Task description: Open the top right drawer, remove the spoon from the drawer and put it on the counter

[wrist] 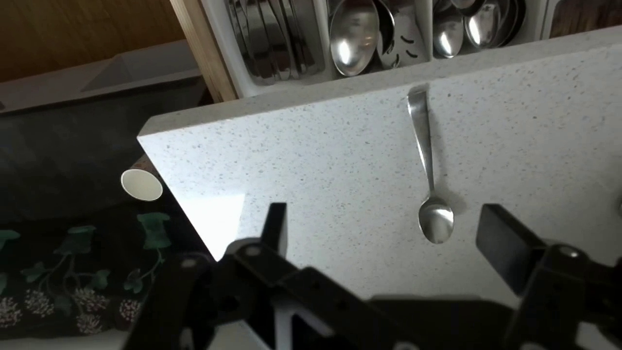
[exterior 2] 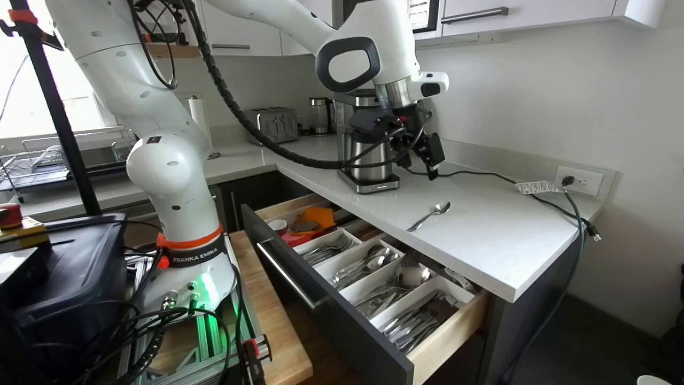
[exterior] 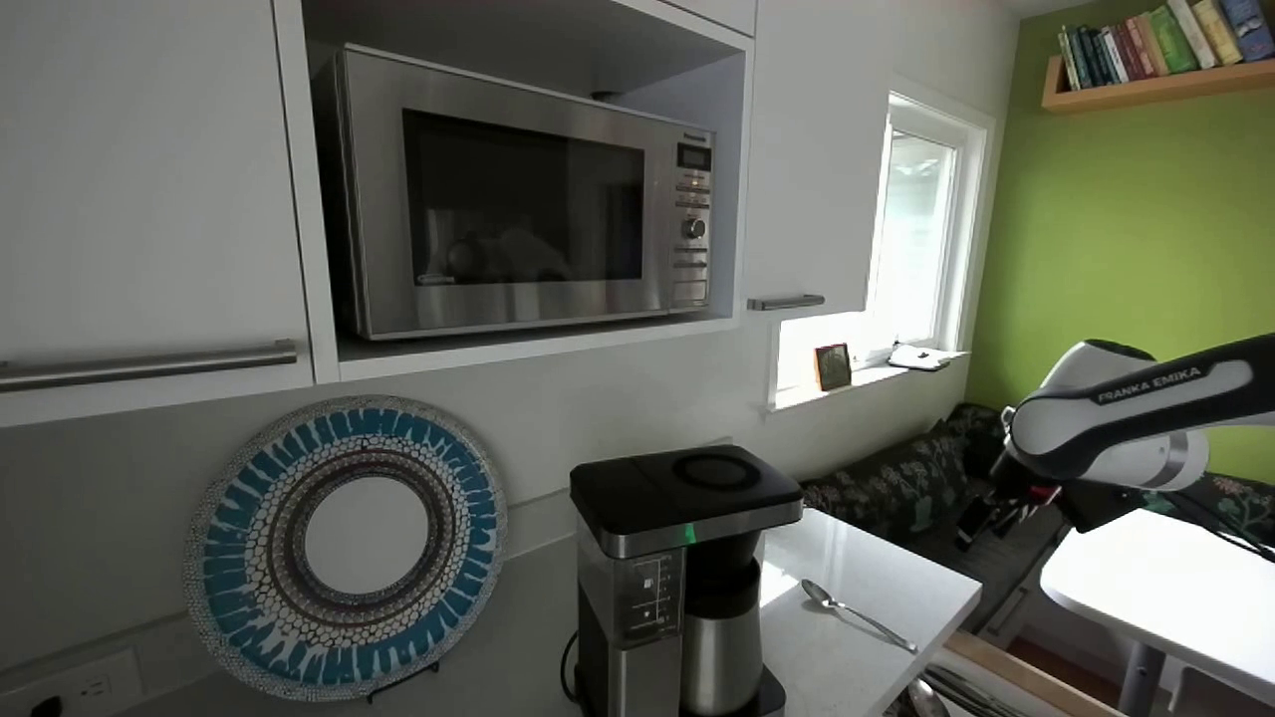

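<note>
The spoon (wrist: pixel 436 221) lies flat on the white counter (wrist: pixel 316 160), its handle pointing toward the drawer; both exterior views show the spoon (exterior: pixel 862 619) (exterior 2: pixel 429 215) there too. Above the counter hangs my gripper (wrist: pixel 384 214), fingers wide apart and nothing between them. In the wrist view the spoon's bowl appears between the fingertips, nearer the right one, but the gripper (exterior 2: pixel 422 166) is raised clear of it. The top right drawer (exterior 2: pixel 336 315) stands pulled out. White compartments inside it hold several forks, spoons, larger utensils and knives.
On the counter stands a coffee machine (exterior 2: pixel 368 174), close to the gripper in an exterior view. A black cord (exterior 2: pixel 481 174) runs along the back toward a wall outlet (exterior 2: pixel 582 181). A round patterned plate (exterior: pixel 468 558) leans on the wall. Cabinets and a microwave (exterior: pixel 528 199) are overhead.
</note>
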`<action>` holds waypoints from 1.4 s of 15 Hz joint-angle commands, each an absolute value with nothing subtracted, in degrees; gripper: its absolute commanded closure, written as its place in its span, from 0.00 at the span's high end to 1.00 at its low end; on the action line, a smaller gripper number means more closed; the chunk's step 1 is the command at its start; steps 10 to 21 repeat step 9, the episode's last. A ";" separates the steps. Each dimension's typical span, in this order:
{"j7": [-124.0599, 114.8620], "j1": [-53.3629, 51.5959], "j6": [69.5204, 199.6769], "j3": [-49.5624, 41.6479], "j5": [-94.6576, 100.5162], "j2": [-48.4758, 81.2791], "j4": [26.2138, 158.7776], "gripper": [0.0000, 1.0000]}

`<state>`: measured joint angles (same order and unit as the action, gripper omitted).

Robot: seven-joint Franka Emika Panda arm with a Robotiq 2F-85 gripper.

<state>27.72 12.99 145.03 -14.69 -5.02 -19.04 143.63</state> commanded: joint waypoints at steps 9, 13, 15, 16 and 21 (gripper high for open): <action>24.04 12.43 144.89 -17.65 -2.70 -28.46 147.44 1.00; 24.04 12.43 144.89 -17.65 -2.70 -28.46 147.44 1.00; 24.04 12.43 144.89 -17.65 -2.70 -28.46 147.44 1.00; 24.04 12.43 144.89 -17.65 -2.70 -28.46 147.44 1.00; 24.04 12.43 144.89 -17.65 -2.70 -28.46 147.44 1.00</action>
